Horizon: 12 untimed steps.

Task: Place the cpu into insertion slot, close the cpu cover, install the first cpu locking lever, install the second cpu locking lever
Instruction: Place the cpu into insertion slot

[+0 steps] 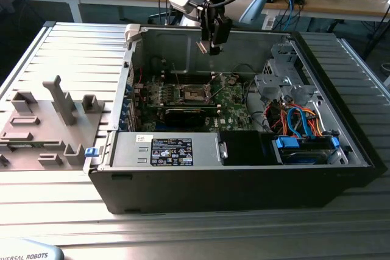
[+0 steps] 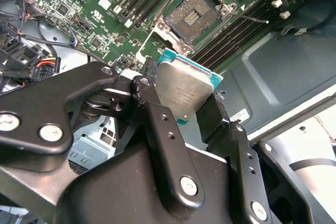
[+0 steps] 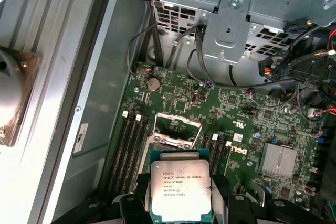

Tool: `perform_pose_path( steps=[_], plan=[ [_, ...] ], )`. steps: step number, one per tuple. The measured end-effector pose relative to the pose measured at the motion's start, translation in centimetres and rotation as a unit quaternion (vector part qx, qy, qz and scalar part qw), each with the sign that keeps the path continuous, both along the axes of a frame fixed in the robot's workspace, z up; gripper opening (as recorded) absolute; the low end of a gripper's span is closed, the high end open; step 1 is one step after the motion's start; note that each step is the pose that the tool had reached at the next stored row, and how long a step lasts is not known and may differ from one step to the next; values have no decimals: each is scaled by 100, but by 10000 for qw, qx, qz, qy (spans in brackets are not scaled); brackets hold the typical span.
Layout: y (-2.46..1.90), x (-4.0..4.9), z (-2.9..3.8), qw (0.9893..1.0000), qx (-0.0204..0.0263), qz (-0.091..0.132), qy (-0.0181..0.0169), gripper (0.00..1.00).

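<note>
My hand (image 2: 184, 97) is clamped on the cpu (image 2: 181, 85), black fingers (image 2: 157, 124) pressing two opposite edges of it. I hang inside the open computer case (image 1: 244, 181), with the chip raised clear of the board. The insertion slot (image 2: 195, 14) lies below and ahead of my hand, well apart from the chip.

As I judge it, the first step is under way and nothing is finished. The slot is bare, its dark contact field exposed. The cpu cover (image 2: 152, 45) looks tipped up on the side of the slot nearest my hand. A thin wire lever (image 2: 252, 19) looks swung out, unlatched. Seating the chip, closing the cover and setting both levers are all left.

The cpu is a flat square with a dull brushed-metal lid on a teal-edged base. The slot has a bright silver rim around it. The motherboard (image 3: 252, 129) below me is glossy green and crowded with small parts, with long black memory slots (image 3: 128, 145) flanking the slot. The case stands on a ribbed metal surface (image 1: 183, 229).
</note>
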<state>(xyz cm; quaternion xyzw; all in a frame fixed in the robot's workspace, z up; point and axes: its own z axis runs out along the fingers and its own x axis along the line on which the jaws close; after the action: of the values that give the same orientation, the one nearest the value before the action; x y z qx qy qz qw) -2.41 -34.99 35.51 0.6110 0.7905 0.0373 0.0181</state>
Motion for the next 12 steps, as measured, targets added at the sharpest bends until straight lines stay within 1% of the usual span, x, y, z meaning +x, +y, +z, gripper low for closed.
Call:
perform_pose_path(
  steps=[12],
  plan=[
    [0, 0, -1, 10000, 0, -94, 0, 54]
  ],
)
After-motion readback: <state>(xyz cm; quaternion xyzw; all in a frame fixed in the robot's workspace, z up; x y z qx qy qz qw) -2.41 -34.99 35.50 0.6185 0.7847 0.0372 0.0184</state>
